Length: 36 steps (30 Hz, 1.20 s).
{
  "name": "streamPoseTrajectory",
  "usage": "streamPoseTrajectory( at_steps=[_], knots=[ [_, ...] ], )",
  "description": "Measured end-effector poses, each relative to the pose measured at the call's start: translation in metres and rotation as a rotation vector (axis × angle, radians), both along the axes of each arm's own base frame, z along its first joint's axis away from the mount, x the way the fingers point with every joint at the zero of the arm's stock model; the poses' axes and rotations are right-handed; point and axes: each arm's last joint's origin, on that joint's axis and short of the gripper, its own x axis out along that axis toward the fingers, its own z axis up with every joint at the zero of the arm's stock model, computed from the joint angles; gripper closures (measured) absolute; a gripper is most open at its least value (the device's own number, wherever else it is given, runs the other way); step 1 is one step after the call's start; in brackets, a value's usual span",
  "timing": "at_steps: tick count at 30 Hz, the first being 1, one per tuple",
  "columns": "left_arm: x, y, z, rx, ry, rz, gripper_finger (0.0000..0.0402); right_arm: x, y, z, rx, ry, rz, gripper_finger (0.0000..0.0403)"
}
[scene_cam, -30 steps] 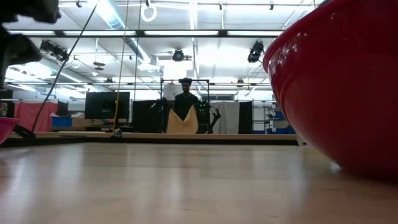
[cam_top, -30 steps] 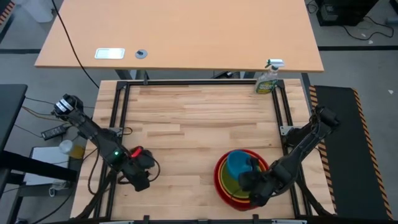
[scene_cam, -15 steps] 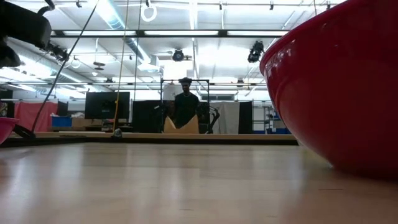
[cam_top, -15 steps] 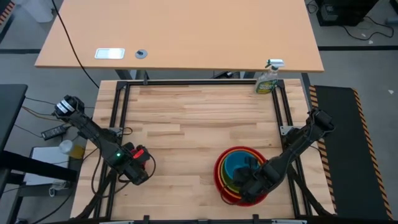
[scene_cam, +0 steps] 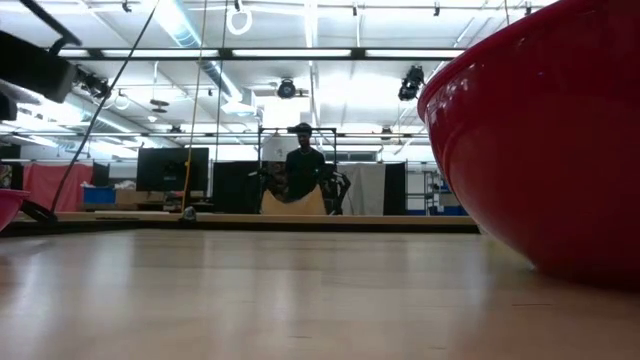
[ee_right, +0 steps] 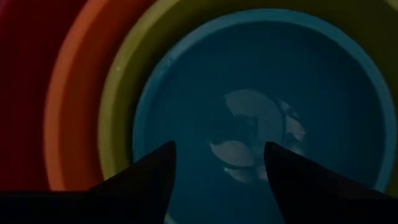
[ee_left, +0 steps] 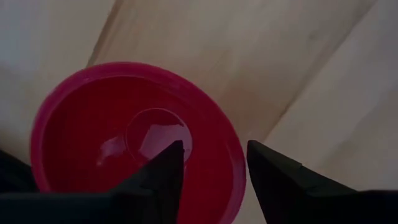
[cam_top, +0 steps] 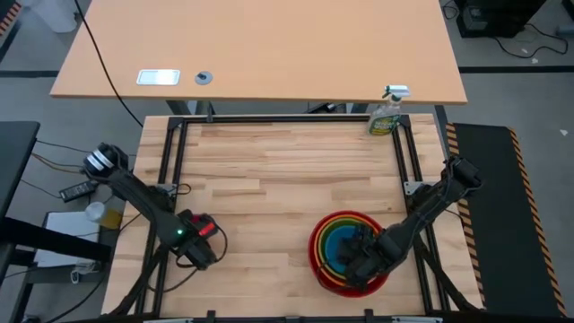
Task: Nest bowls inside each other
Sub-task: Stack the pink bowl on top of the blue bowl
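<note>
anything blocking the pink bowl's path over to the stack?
Nothing visible on the bare wood between the pink bowl and the nested stack. But the right gripper hangs open directly over the blue bowl, covering the drop spot.

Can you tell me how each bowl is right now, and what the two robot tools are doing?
red bowl: upright, outermost of the stack.
orange bowl: nested in the red one.
lime green bowl: nested in the orange one.
blue bowl: nested innermost, nothing inside it.
pink bowl: upright, alone on the table.
left tool: open, straddling the pink bowl's rim.
right tool: open, over the blue bowl.
spray bottle: standing upright.
</note>
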Motion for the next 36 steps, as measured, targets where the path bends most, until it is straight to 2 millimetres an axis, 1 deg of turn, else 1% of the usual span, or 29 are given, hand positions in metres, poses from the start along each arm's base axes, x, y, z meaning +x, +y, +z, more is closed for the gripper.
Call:
streamPoseTrajectory(
  at_steps=[4,7,11,14,16,19,20,23,25,28,32,36],
  knots=[
    [0.002,-0.002,-0.006,0.022,0.028,-0.024,0.0217,0.002,-0.005,0.000,-0.013,0.016,-0.016,0.0161],
    [0.002,-0.003,-0.010,0.027,0.060,-0.036,0.0226,0.004,-0.008,0.000,0.003,0.028,-0.026,0.0166],
    [0.003,-0.004,-0.016,0.032,0.097,-0.083,0.0255,0.005,-0.009,0.000,0.088,0.081,-0.043,0.0171],
    [0.003,-0.005,-0.018,0.035,0.116,-0.140,0.0291,0.005,-0.008,0.002,0.145,0.118,-0.046,0.0176],
    [0.004,-0.005,-0.019,0.035,0.121,-0.181,0.0325,0.006,-0.007,0.009,0.148,0.110,-0.036,0.0179],
    [0.004,-0.005,-0.019,0.042,0.125,-0.246,0.0380,0.005,-0.006,0.026,0.100,0.061,0.000,0.0186],
    [0.004,-0.005,-0.018,0.041,0.118,-0.271,0.0387,0.004,-0.005,0.031,0.079,0.033,0.016,0.0188],
    [0.007,-0.007,-0.017,0.043,0.098,-0.354,0.0386,0.000,-0.007,0.048,0.005,-0.049,0.039,0.0197],
    [0.011,-0.011,-0.012,0.043,0.067,-0.435,0.0386,-0.002,-0.009,0.054,-0.026,-0.093,0.046,0.0203],
    [0.022,-0.019,0.004,0.083,-0.021,-0.603,0.0388,-0.003,-0.013,0.057,-0.089,-0.128,0.060,0.0216],
    [0.035,-0.032,0.029,0.243,-0.173,-0.877,0.0389,0.002,-0.020,0.058,-0.121,-0.131,0.094,0.0235],
    [0.052,-0.047,0.055,0.424,-0.355,-1.115,0.0389,0.006,-0.029,0.060,-0.143,-0.137,0.113,0.0249]
  ],
)
